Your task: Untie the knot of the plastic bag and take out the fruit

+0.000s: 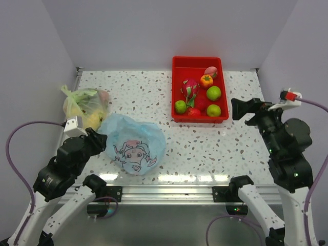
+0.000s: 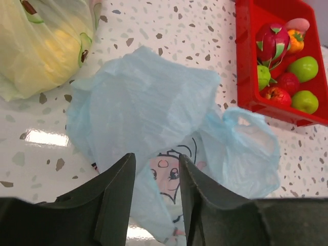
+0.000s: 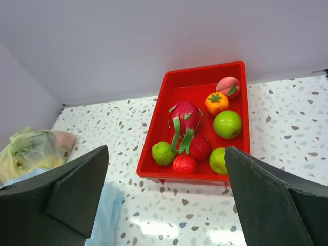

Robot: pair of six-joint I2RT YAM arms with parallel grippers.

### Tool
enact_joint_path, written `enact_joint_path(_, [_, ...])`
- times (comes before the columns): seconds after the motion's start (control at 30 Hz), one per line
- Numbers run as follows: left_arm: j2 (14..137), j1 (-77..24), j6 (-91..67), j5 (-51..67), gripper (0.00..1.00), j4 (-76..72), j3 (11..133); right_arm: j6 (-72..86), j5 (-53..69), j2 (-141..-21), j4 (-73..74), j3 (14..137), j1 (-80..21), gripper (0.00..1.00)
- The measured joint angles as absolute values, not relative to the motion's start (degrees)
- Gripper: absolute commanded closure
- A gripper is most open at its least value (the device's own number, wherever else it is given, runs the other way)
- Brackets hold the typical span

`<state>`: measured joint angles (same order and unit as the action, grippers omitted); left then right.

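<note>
In the top view the fingers of the left gripper (image 1: 101,140) reach the left edge of the plastic bag (image 1: 134,144); how far they stand apart cannot be told from here. The right gripper (image 1: 235,108) hangs above the table (image 1: 225,148), just right of the red tray (image 1: 205,119) and touching nothing. The plastic bag lies crumpled, its cartoon face up, close to the table's near rail and left of centre. The yellow-green bag (image 1: 84,105) lies just behind it, hard by the left edge and the side wall. The fruit (image 1: 190,88) lies in the red tray at the back, right of centre, well apart from the plastic bag. Bare speckled top runs between bag and tray, and from the tray's front wall to the near rail. In the left wrist view the fingers (image 2: 117,192) stand only narrowly apart over the bag, with blue film and the printed face showing in the gap; whether the pads touch the plastic cannot be told. A handle loop (image 2: 256,154) lies slack on the table, toward the tray's near wall. In the right wrist view the fingers (image 3: 77,187) are spread wide with nothing between them, and the tray and its fruit show in the gap. The tray's far end lies near the back wall, with bare table to its right.
</note>
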<state>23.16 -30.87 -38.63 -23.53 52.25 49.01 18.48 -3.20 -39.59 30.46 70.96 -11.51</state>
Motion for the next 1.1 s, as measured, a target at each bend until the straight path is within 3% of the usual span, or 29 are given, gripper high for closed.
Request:
enact_joint_path(0.17, [19.7,-30.9,-39.2,-24.8,0.19,56.5,52.5,17.9,-4.5,-30.3,35.1,68.6,-11.5,0.01])
enact_joint_path(0.3, [17.6,-30.9,-39.2,-25.1,0.02,59.3,54.4,17.2,-7.3,-23.3,38.3,66.2,-11.5,0.01])
enact_joint_path(0.73, [6.8,-30.9,-32.4,-32.2,0.0,57.6,62.8,13.5,-14.4,-6.4,43.3,58.3,-11.6,0.01])
enact_joint_path(1.1, [1.0,-30.9,-32.2,-39.4,0.0,56.3,61.6,11.5,-14.8,-4.5,44.8,54.2,-11.6,0.01])
